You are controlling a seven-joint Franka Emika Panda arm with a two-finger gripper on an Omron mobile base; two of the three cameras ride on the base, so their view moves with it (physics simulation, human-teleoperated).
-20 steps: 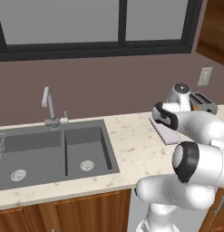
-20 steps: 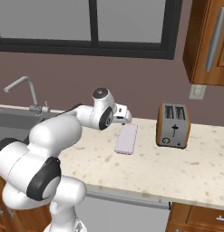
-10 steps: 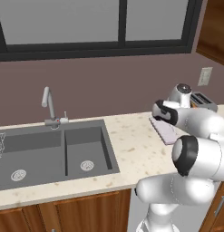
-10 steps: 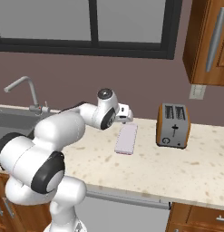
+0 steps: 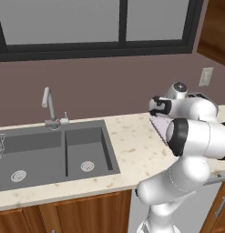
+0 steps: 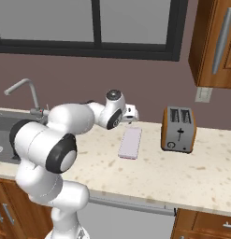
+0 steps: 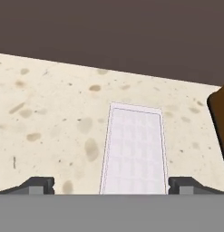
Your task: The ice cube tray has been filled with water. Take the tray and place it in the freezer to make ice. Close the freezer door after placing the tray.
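Speckled beige stone counter (image 6: 149, 172) under a dark-framed window (image 6: 89, 28), against a plain brown wall.

Left of the toaster (image 6: 178, 129): flat on the counter, thin pale lavender ice cube tray (image 6: 130, 143); farther left, grey double sink (image 5: 54, 152) with bent tap (image 5: 50, 109), seen more fully from the left base camera. Above the tray's far end, gripper (image 7: 111, 185) spread wide, empty; in the hand camera, faint grid of cells on the tray (image 7: 135, 152).

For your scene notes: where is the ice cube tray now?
The ice cube tray lies flat on the counter, left of the toaster in the right base view.
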